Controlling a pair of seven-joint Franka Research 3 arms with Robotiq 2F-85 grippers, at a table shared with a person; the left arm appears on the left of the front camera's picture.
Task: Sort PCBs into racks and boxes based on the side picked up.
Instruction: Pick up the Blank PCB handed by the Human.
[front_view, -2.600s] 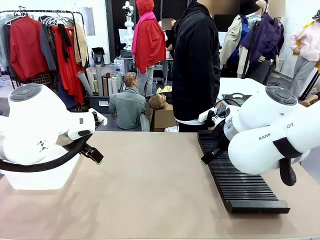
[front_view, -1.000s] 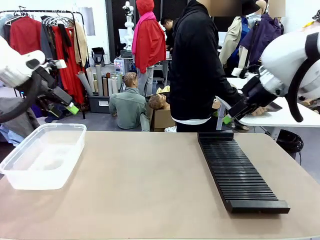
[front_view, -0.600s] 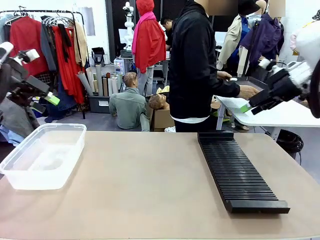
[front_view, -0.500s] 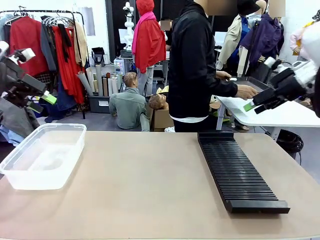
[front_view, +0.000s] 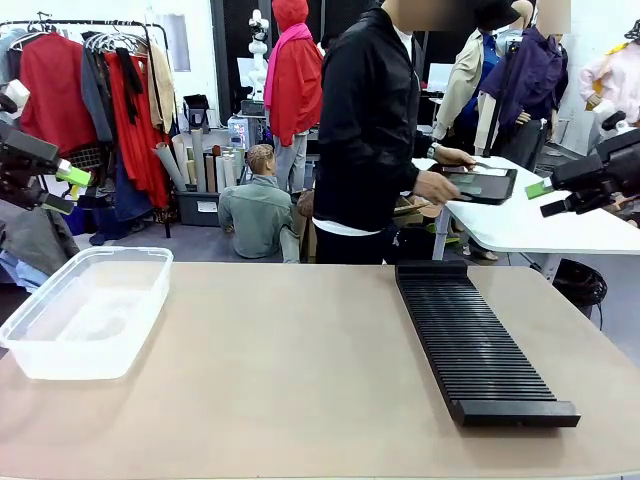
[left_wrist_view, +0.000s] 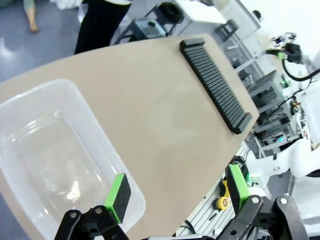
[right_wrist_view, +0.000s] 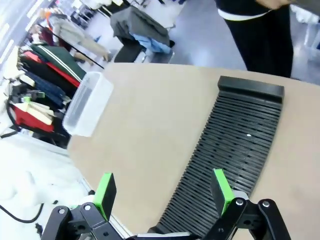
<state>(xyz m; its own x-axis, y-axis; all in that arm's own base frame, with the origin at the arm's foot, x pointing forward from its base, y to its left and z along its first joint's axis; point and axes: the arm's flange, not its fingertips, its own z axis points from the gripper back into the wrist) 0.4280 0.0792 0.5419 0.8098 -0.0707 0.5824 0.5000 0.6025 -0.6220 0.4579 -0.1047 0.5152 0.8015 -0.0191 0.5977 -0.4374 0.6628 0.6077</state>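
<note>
- Tan table (front_view: 300, 350) fills the near ground, with a clothes rail (front_view: 90, 60) of hanging garments far left behind it.
- One clear tub (front_view: 60, 358) sits on the table at the near left.
- One black slotted rack (front_view: 470, 340) lies on the right, running from the far edge toward the near edge, well apart from the tub.
- One person (front_view: 365, 120) in a black jacket stands at the far side, both hands (front_view: 437, 187) at a dark tray (front_view: 505, 185) on a white side table (front_view: 530, 225) far right; what lies on the tray is too small to tell.
- Left gripper (front_view: 62, 190) hangs above the table's left edge, over the tub, jaws spread wide and holding nothing.
- Right gripper (front_view: 550, 198) hangs high at the far right, just beside the tray, jaws likewise spread and holding nothing.
</note>
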